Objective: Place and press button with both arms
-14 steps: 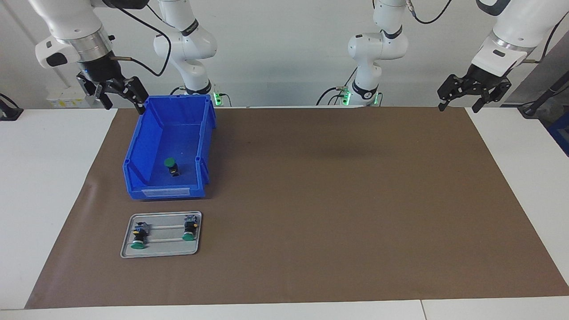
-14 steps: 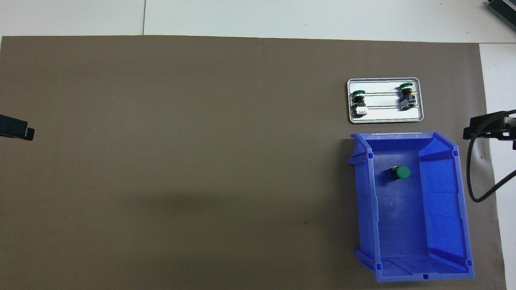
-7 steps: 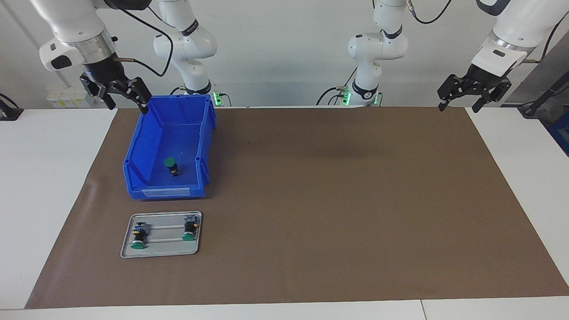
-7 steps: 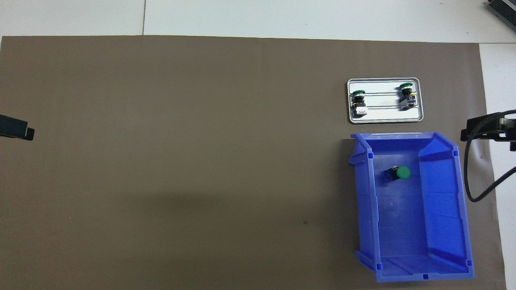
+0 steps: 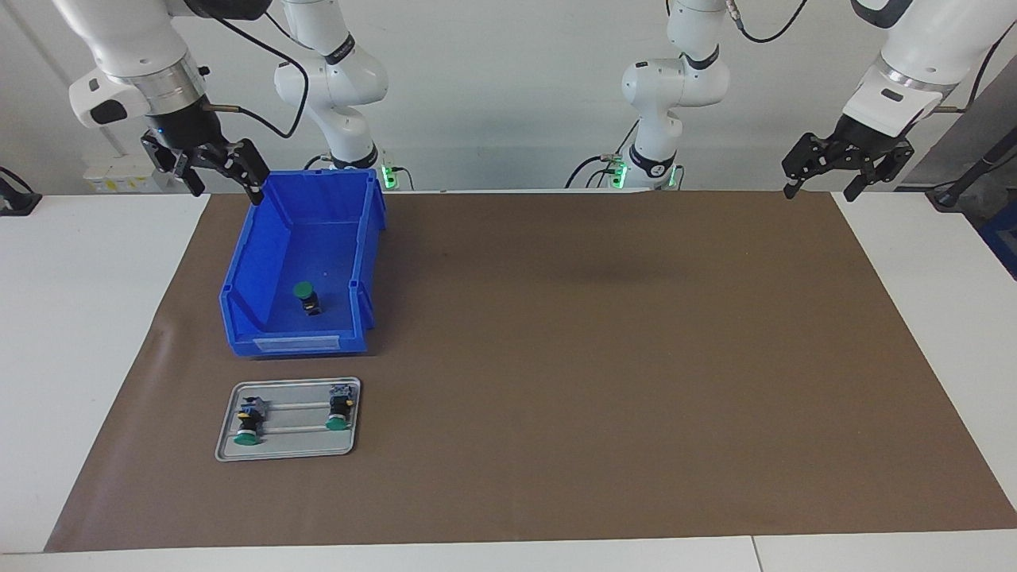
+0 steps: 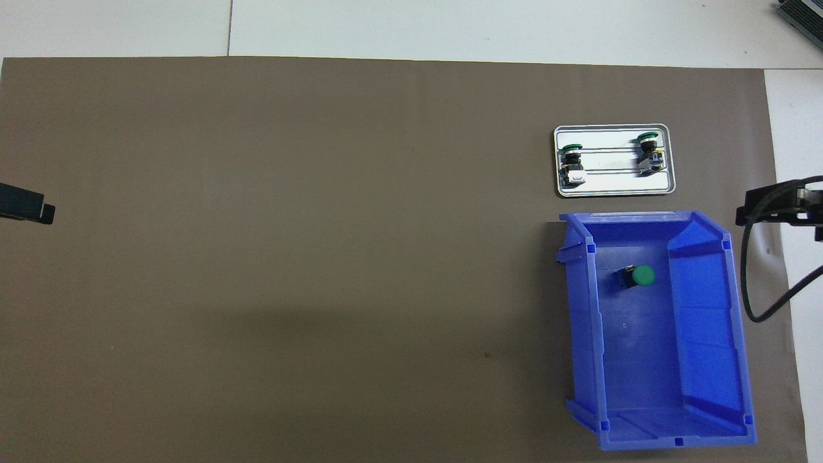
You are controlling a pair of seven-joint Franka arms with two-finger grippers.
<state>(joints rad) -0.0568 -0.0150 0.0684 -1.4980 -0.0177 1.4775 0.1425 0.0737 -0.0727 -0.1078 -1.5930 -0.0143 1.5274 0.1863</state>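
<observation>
The button (image 5: 306,298) (image 6: 638,276), green cap on a black body, lies on the floor of a blue bin (image 5: 238,274) (image 6: 707,308). My right gripper (image 5: 225,191) (image 6: 778,207) hangs open and empty in the air beside the bin, over the mat's edge at the right arm's end of the table. My left gripper (image 5: 818,191) (image 6: 29,211) waits open and empty, raised over the mat's edge at the left arm's end. Neither gripper touches anything.
A small metal tray (image 5: 294,446) (image 6: 611,186) sits on the brown mat (image 5: 596,357), farther from the robots than the bin. Two more green-capped switches (image 5: 248,421) (image 5: 340,411) rest on its rails. A black cable (image 6: 749,289) loops beside the bin.
My right gripper has stayed in place. The left arm, the button and the tray have not moved.
</observation>
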